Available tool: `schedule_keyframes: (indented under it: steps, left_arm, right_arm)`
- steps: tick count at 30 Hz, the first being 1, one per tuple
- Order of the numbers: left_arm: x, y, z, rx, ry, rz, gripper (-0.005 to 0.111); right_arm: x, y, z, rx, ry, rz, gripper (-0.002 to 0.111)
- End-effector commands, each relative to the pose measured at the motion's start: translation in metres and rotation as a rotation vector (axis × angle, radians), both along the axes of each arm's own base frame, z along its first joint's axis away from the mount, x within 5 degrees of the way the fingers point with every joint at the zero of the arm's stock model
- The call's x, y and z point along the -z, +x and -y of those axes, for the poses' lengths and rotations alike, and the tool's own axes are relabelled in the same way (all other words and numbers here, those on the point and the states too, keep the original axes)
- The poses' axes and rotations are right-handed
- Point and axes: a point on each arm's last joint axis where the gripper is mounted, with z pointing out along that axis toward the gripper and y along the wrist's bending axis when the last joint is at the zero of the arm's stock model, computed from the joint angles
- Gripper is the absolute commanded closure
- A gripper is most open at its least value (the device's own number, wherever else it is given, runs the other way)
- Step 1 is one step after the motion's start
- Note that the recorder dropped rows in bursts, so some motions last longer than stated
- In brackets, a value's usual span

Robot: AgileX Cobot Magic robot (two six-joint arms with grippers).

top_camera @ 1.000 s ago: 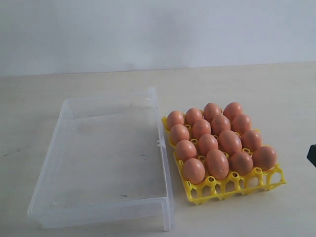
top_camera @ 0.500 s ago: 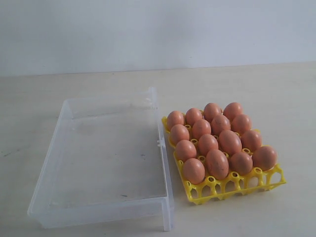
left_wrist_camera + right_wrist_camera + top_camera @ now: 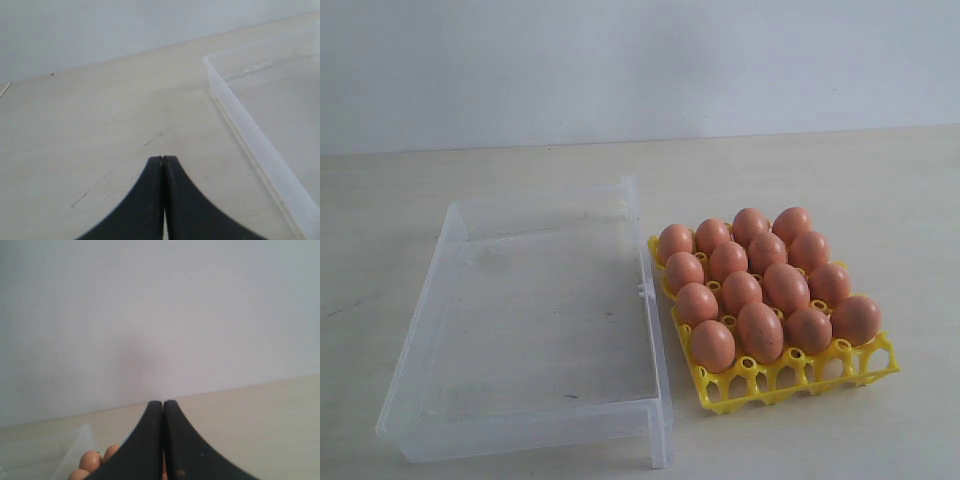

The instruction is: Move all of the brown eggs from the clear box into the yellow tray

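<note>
Several brown eggs stand in the cups of the yellow tray at the right of the exterior view. The clear box lies just left of the tray and holds nothing. Neither arm shows in the exterior view. In the left wrist view my left gripper is shut with nothing in it, over bare table beside the clear box's wall. My right gripper is shut and holds nothing; a few brown eggs peek out beside its fingers.
A pale wooden table carries the box and tray, with a plain white wall behind. Faint dark scuffs mark the table ahead of the left gripper.
A dark part of the right arm at the right edge of the exterior view one second ago has left the view. The eggs, tray and box have not moved.
</note>
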Motion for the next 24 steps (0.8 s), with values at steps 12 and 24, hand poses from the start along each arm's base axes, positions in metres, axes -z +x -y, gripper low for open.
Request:
schedule_keyframes:
  steps: [12,24]
  left_arm:
    - [-0.0024,-0.0002,0.0001,-0.003,-0.013,0.018,0.107]
    - [-0.0024,-0.0002,0.0001,-0.003,-0.013,0.018,0.107]
  right_arm:
    - [0.0030,-0.0002,0.0001,0.013,-0.142,0.006,0.108]
    - [0.0030,-0.0002,0.0001,0.014,-0.154,0.007,0.108]
